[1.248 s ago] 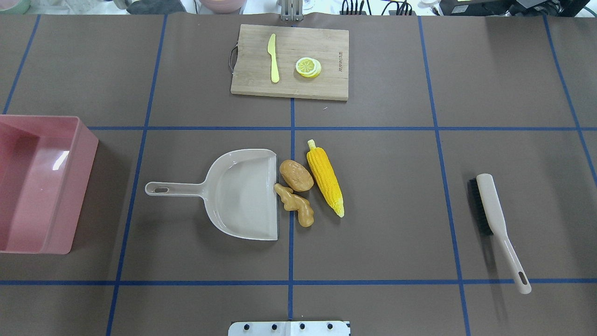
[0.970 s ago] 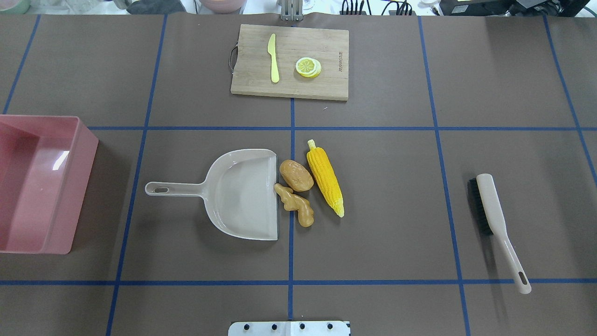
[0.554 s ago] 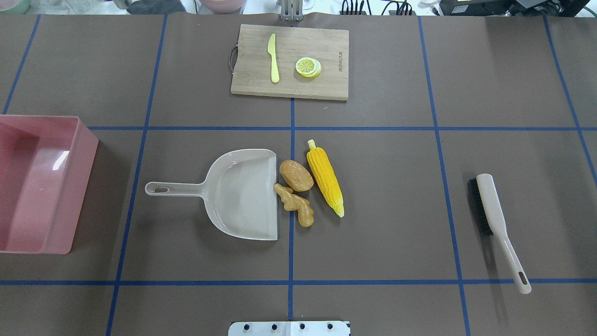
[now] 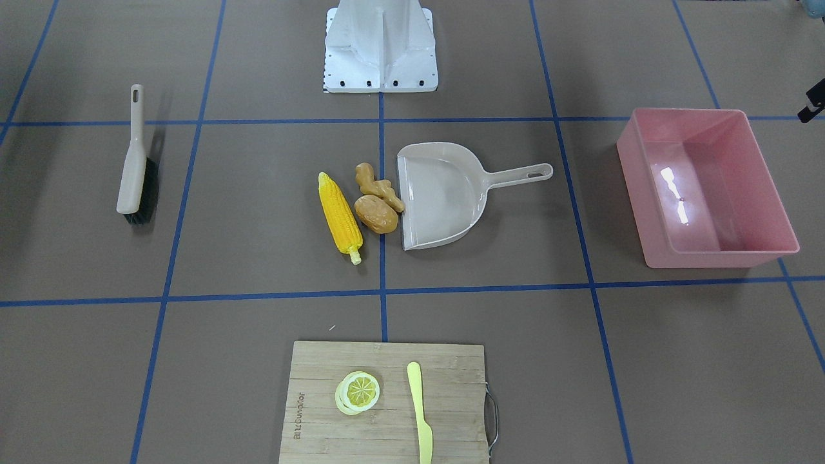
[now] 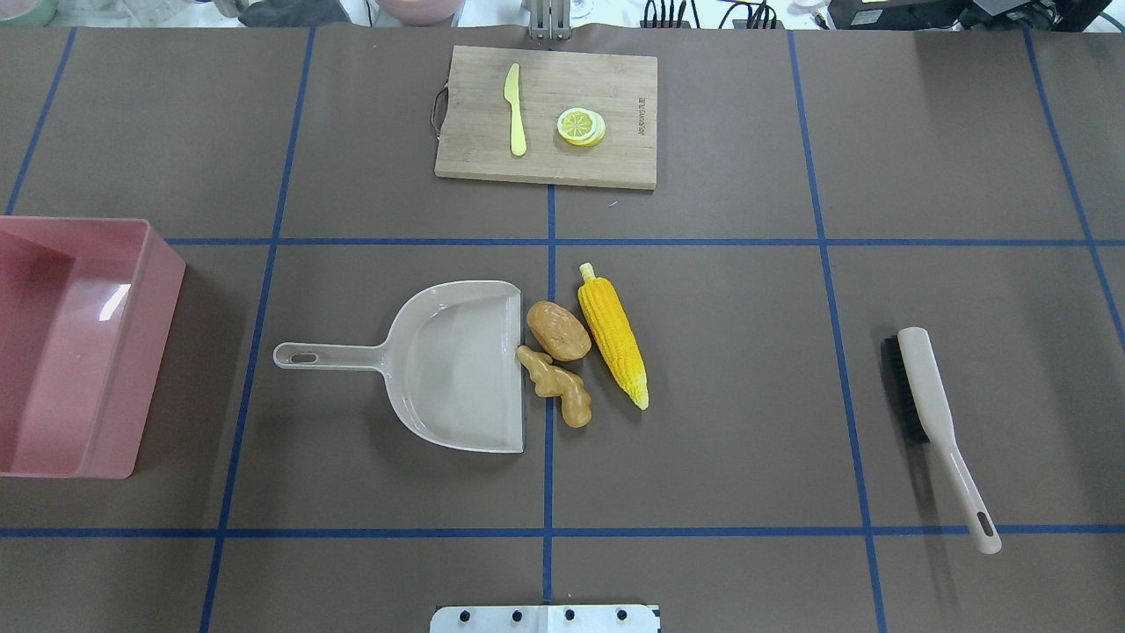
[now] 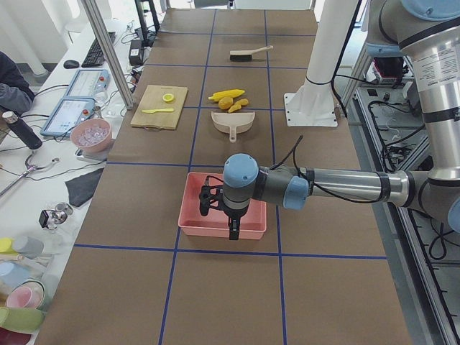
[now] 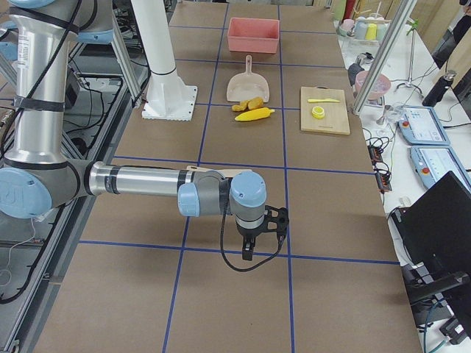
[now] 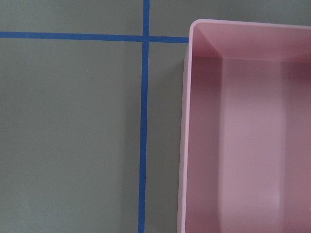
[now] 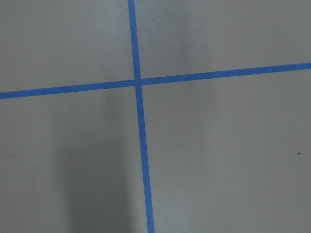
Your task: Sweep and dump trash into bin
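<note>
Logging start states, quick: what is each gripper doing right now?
Left gripper: empty, open or closed cannot tell, seen only from the side; holding still, near the bin.
Right gripper: empty, open or closed cannot tell, seen only from the side; holding still.

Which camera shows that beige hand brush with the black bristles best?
The overhead exterior view: the beige hand brush with black bristles lies whole, unobstructed, bristles plain along one side. The front-facing view is nearly as good. Exterior left shows it tiny; in exterior right the right arm mostly hides it; wrist cameras miss it.

Silver-tubed arms [image 6: 345,185], pale blue joint caps [image 6: 240,169], black cables [image 6: 292,149], white bolted base plate [image 4: 380,72]
</note>
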